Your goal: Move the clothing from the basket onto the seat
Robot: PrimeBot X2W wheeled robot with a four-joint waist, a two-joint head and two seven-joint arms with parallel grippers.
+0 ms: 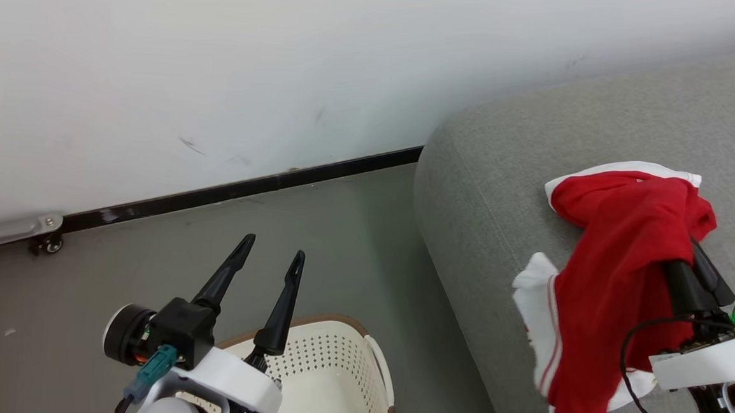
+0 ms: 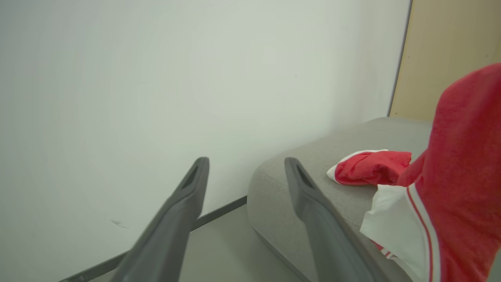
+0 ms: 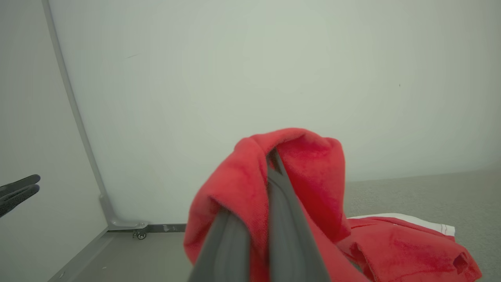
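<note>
Clothing (image 1: 618, 273), two pieces; one pinched by right claw (image 3: 273, 164).

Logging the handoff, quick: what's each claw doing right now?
Left claw: open, holding nothing.
Right claw: shut on red clothing.

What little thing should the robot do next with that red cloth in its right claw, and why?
Probably lift the right gripper a little and keep it shut. It is shut on a red garment hanging above the grey seat, beside another red garment already lying there, so letting go should drop it onto the seat.
</note>
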